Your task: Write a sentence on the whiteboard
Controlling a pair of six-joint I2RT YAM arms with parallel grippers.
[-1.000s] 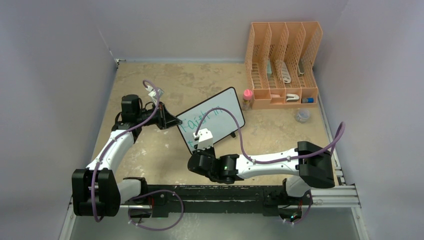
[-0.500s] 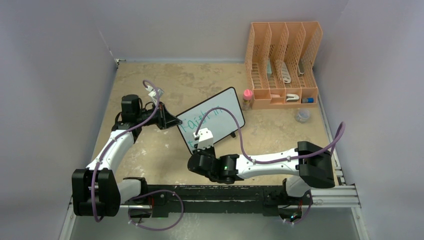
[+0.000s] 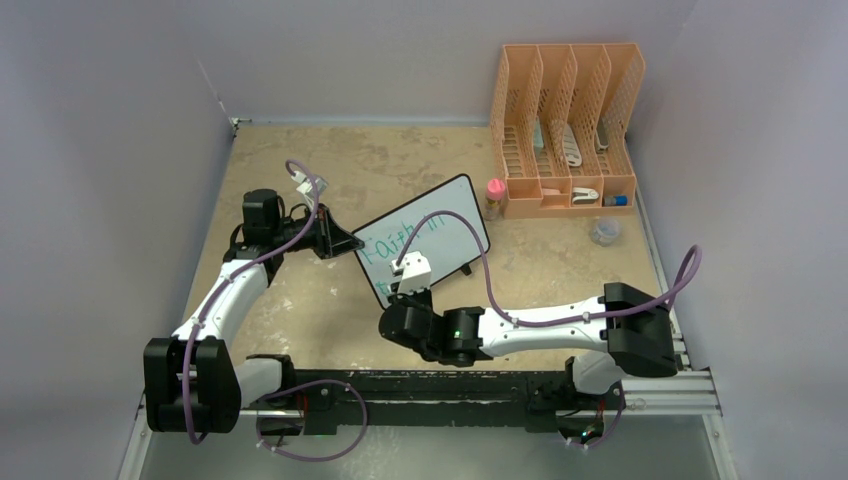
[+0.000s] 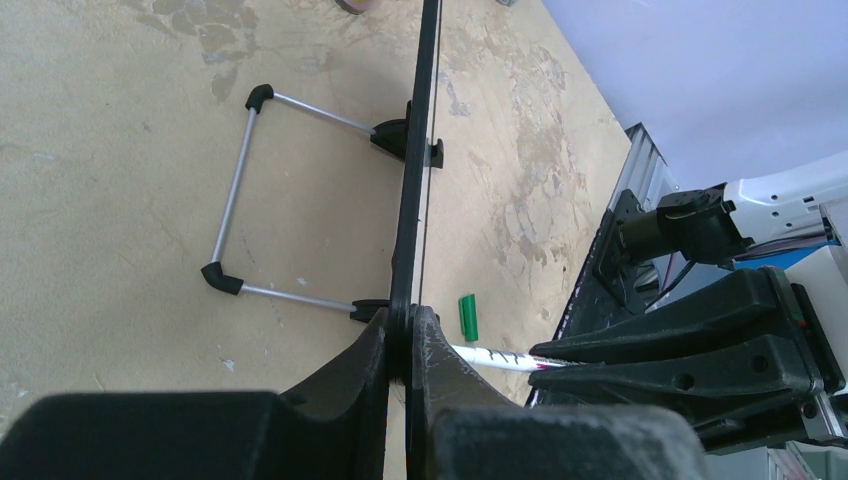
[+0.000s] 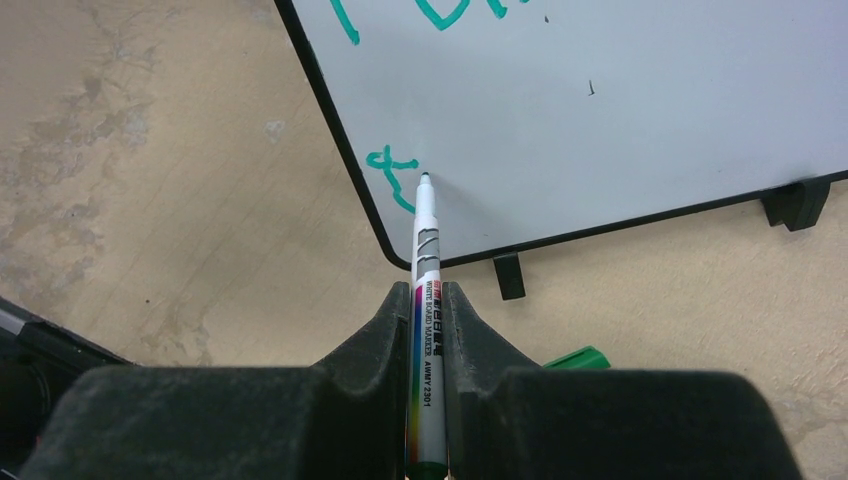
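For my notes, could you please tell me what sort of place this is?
Likely a robot test cell: left arm and right arm on a rail, plain walls, a scuffed tabletop.

Soft, even light fills the enclosure from above. The mottled tan worktop (image 3: 400, 170) is bright, and the white-and-black arms (image 3: 230, 295) throw only faint, blurred shadows on it. From overhead the picture is a little soft, with fine detail smeared. In the right wrist view the small black-framed whiteboard (image 5: 620, 100) looks a flat, matte bluish grey, with a thin soft shadow under its lower edge. Close to each wrist camera, the black left gripper (image 4: 408, 345) and black right gripper (image 5: 428, 300) are dark and fuzzy, while the white marker with a rainbow label (image 5: 424, 240) is sharp.
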